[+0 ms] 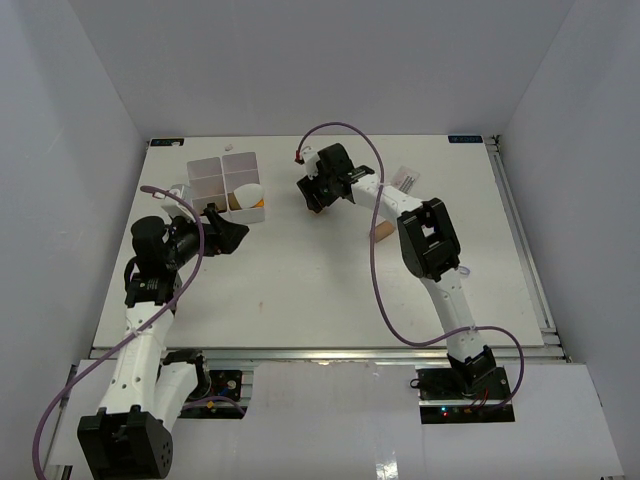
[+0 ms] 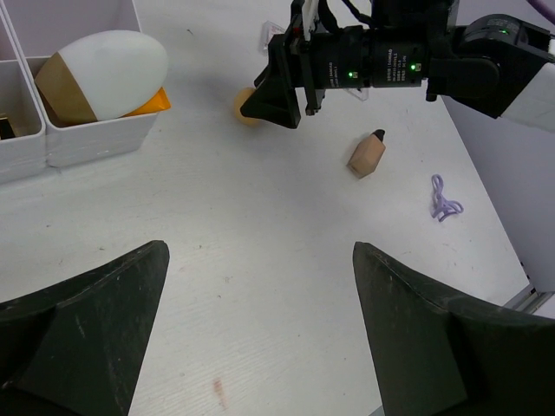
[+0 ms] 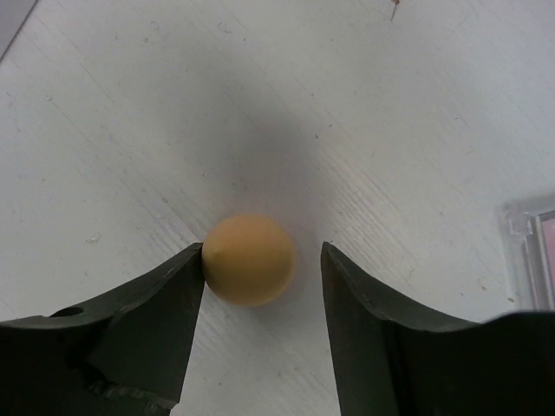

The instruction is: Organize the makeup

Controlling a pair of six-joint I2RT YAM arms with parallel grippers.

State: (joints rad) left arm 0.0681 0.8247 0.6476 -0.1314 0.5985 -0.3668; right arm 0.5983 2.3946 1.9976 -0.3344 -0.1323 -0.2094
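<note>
A beige sponge [image 3: 249,258] lies on the white table between the fingers of my right gripper [image 3: 262,253]. The left finger touches it and a gap remains at the right finger, so the jaws stand open around it. From the left wrist view the sponge [image 2: 245,106] peeks out behind the right gripper [image 2: 276,95]. A tan black-capped bottle [image 2: 367,154] lies on its side nearby. My left gripper [image 2: 260,251] hangs open and empty over bare table beside the white compartmented box [image 2: 95,143]. One of the box's compartments holds a white-and-gold egg shape [image 2: 104,74] and an orange piece [image 2: 149,102].
A clear flat packet [image 1: 405,177] lies at the back right, and its corner [image 3: 531,251] shows in the right wrist view. A loop of purple cable [image 2: 445,199] rests near the table's right side. White walls enclose the table on three sides.
</note>
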